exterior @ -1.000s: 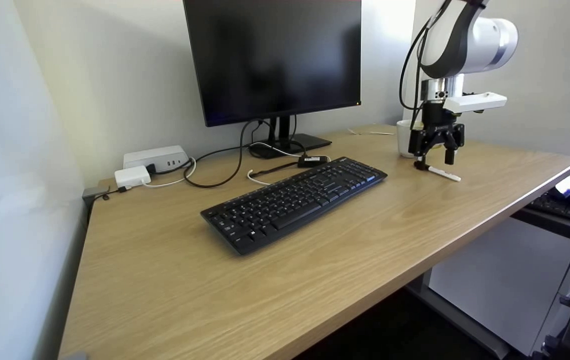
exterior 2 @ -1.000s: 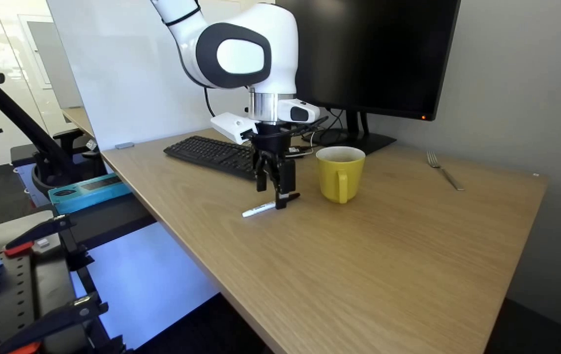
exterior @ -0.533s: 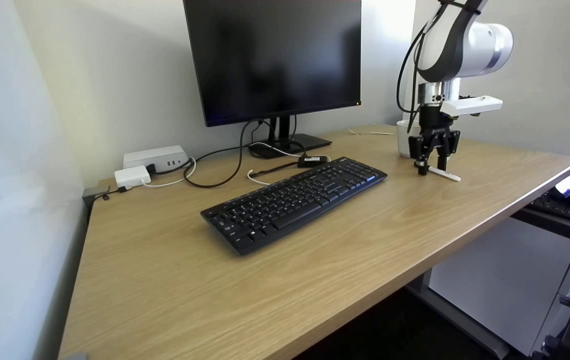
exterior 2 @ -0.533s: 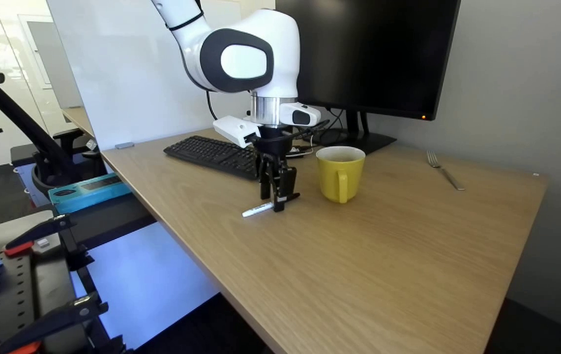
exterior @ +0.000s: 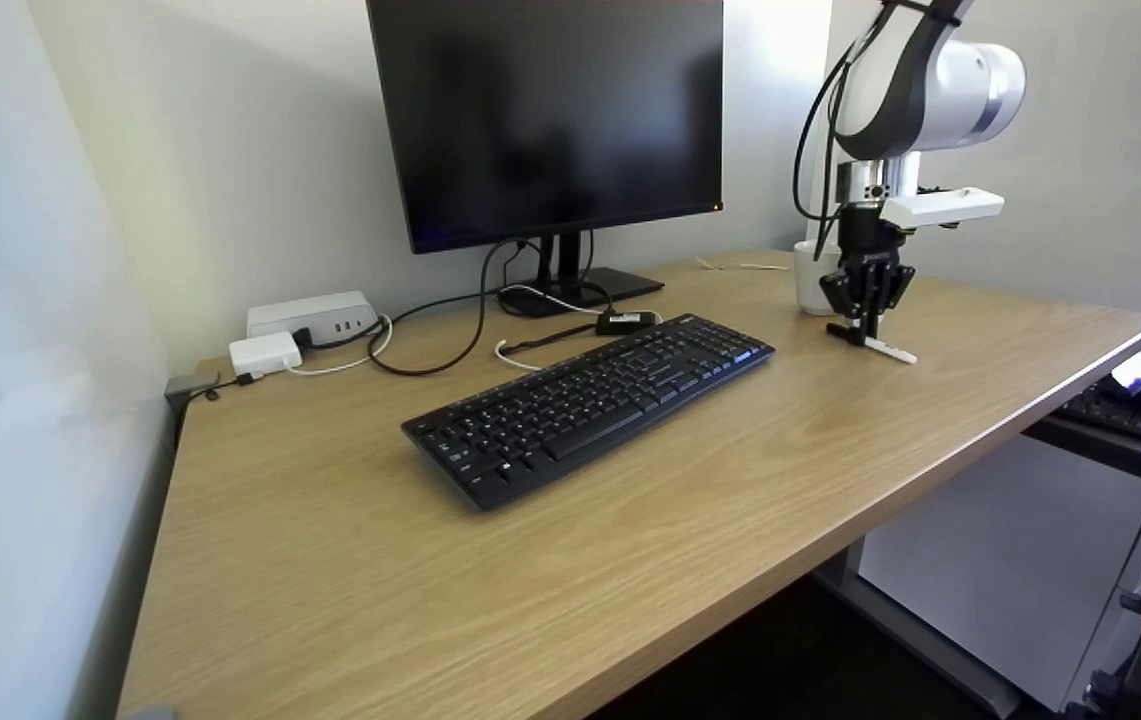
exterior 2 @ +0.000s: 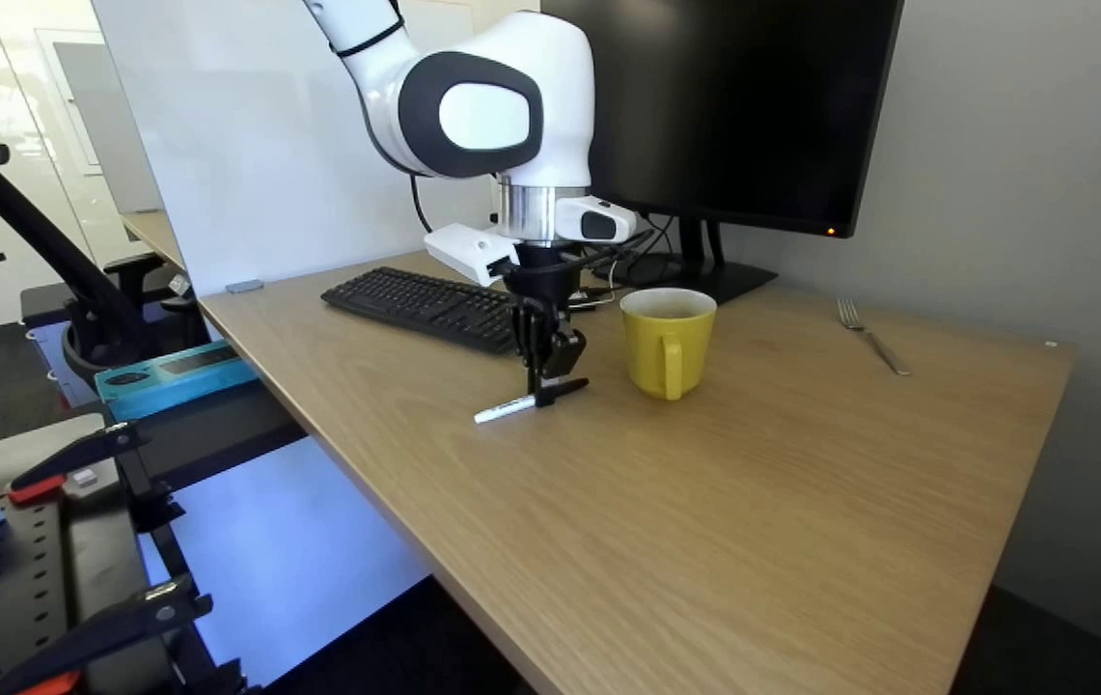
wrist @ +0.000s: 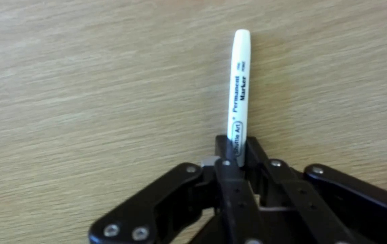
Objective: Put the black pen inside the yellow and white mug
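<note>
I have the fingers (wrist: 255, 152) pinched on the black-capped pen (wrist: 239, 91) about mid-length, level and low at the counter (exterior 2: 762, 512), near the upright yellow mug (exterior 2: 646, 352). Carried so, I judge, it could catch the rim; knocked, the slim barrel could swivel.
</note>
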Available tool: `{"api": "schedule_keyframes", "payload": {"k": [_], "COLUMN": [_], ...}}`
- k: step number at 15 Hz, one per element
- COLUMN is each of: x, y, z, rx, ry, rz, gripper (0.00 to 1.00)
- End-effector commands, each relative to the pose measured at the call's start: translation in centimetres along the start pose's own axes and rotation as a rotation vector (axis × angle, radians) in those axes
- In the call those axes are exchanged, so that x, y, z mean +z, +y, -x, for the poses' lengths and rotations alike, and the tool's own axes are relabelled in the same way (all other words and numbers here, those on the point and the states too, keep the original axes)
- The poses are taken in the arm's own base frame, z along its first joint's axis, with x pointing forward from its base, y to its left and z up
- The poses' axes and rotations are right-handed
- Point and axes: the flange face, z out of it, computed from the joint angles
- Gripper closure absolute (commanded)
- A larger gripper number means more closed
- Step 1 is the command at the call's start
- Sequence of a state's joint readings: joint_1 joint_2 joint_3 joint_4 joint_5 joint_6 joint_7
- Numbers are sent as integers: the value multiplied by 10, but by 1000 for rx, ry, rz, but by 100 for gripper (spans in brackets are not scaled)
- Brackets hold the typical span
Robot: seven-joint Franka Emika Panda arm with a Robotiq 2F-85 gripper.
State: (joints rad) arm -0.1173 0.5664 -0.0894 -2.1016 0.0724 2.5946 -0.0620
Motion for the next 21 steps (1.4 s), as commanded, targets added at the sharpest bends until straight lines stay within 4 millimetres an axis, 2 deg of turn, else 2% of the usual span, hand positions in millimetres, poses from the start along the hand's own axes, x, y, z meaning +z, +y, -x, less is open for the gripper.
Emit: {"api": "schedule_keyframes", "payload": {"k": [1,6,11,15,18,21], "x": [2,-25,-91,-147,-180,-200], "y": [-1,-6,-32,-60,-67,-69], "z": [-2,2,3,15,21,22], "rx": [-15,38,120,203,334,469], "ry": [5,44,143,244,335,423], "rz": [-7,7,43,105,152,194], "gripper": [96,96,96,96,96,96]}}
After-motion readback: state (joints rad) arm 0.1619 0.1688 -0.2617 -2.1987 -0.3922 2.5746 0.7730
